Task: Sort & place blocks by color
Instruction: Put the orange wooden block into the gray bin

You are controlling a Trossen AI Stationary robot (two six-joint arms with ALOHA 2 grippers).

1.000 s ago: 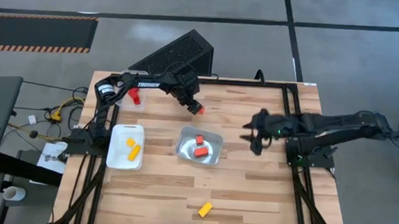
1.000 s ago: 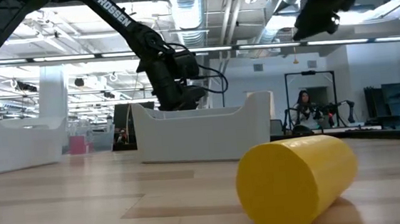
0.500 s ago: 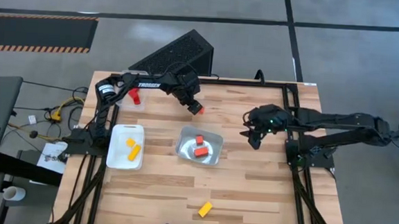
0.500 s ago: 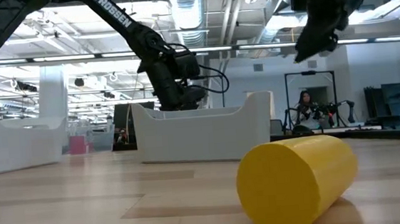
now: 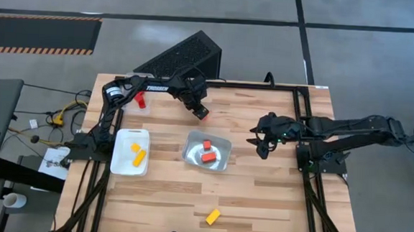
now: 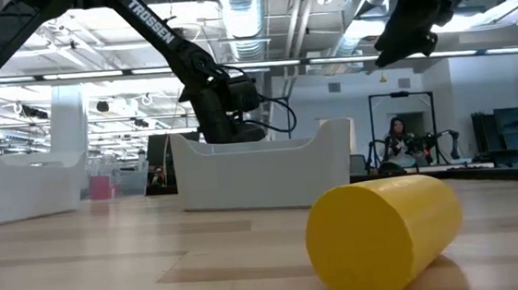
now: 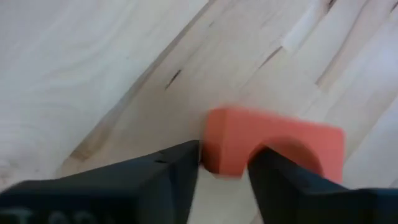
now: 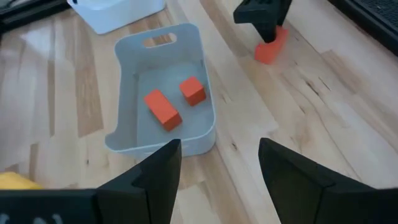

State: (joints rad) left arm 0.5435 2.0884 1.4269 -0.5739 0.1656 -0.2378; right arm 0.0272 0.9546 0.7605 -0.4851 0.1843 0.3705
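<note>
Red-orange block (image 5: pixel 203 111) sits in the upper middle of the high view, between the left gripper's closing fingers on the counter (image 5: pixel 259 198), up and left of the grey tray (image 5: pixel 222 143) that holds two like-coloured blocks. A white tray (image 5: pixel 122 150) at left holds yellow blocks; one yellow bar (image 5: pixel 213 216) lies loose at lower centre. The right gripper (image 5: pixel 259 144) hovers right of the grey tray.

Low view: a yellow cylinder (image 6: pixel 384 234) fills the foreground; the red-orange block is hidden.

Left wrist view: both fingers (image 7: pixel 283 186) are closing on an arched block (image 7: pixel 273 146), near its edge. I judge the hold will be shallow, so lift slowly and straight up.

Right wrist view: the right arm's own fingers (image 8: pixel 155 174) stand wide apart, empty, right of the grey tray (image 8: pixel 193 134). Carry the block over the rim and release low, clear of that arm.
</note>
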